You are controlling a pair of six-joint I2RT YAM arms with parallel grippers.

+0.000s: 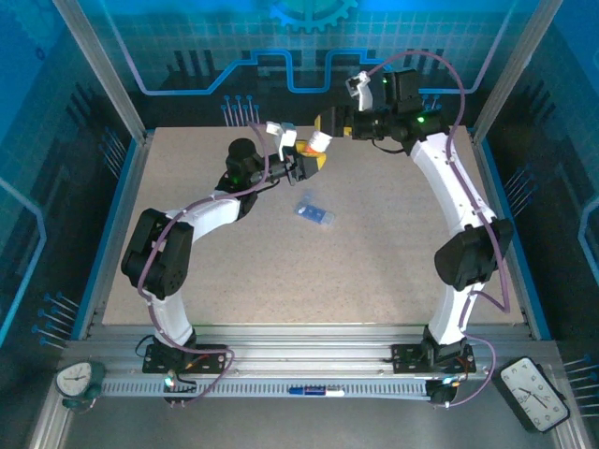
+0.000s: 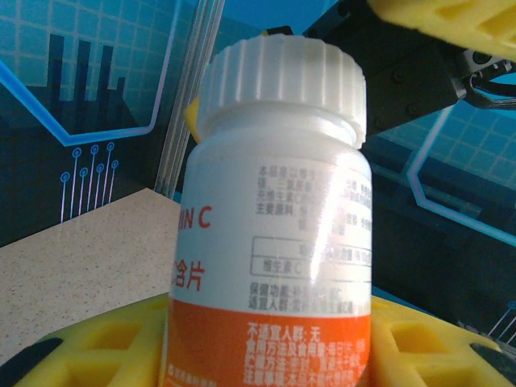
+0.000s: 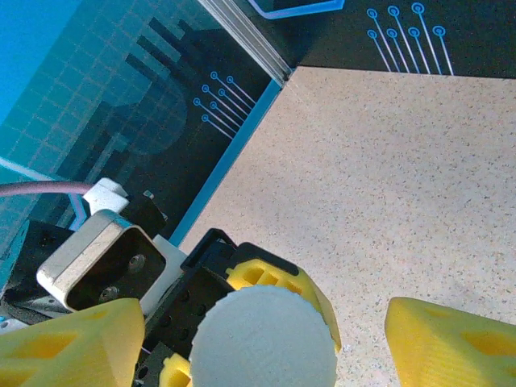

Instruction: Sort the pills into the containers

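The small flat translucent blue plastic pill box (image 1: 314,213) lies on the speckled beige tabletop (image 1: 393,262), between the two arms and well apart from both grippers. It sits idle there for good reason, since nothing can go into its compartments until the pills are out. No pills are visible; I judge they are inside the small orange-and-white plastic bottle (image 2: 274,242). Your left gripper (image 2: 270,359) has it clamped around its lower body and held up off the table toward the far side. That low grip leaves the ribbed white screw cap (image 3: 264,339) free. Your right gripper (image 3: 266,351) hovers over the cap with its yellow fingers (image 3: 451,339) spread wide, one on either side with a gap to each, so it grips nothing. It looks lined up to close on the cap and twist it off while the left holds the bottle firm. Centre it before you close, because an off-centre pinch could slip on the ribs.
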